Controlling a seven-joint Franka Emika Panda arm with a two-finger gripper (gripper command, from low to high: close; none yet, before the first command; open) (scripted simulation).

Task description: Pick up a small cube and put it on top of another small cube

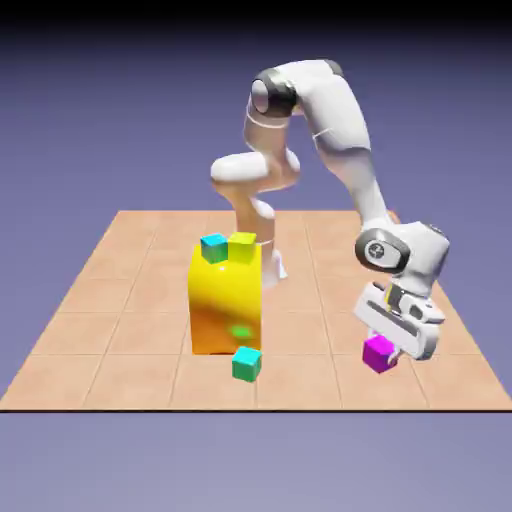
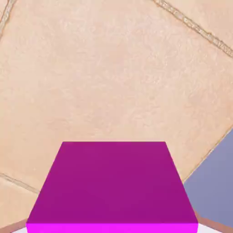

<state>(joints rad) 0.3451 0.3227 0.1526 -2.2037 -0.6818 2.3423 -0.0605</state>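
Currently the pincer [image 1: 392, 345] sits low over the small bright magenta cube [image 1: 379, 354], near the front right of the tiled tan worktop [image 1: 120, 300] in the exterior view. The hand view shows the magenta cube [image 2: 112, 186] large at the bottom middle, hiding the finger tips, with bare tile behind it. The jaws appear drawn in against the cube's sides, so the pincer reads as clamped on the magenta cube. Whether the cube has left the worktop cannot be told; it looks to be resting on it or just above.

The target, the small cyan-blue cube with a sky-blue top [image 1: 214, 247], stands on the tall glossy yellow block [image 1: 226, 305], touching a small yellow-green cube [image 1: 242, 247] on its right. A small teal-green cube [image 1: 247, 364] lies on the worktop at the near foot of the yellow block. All of these are well apart from the pincer, to its left.

Judgement on risks:
- The target is high, so too low a carry would strike the yellow block or sweep the teal cube.
- The yellow-green neighbour touches the target, so a finger coming down on that side could knock either cube off.
- The landing face is small; an off-centre release could tip the magenta cube over the edge.
- A shallow grip could let the cube slip during the lift.
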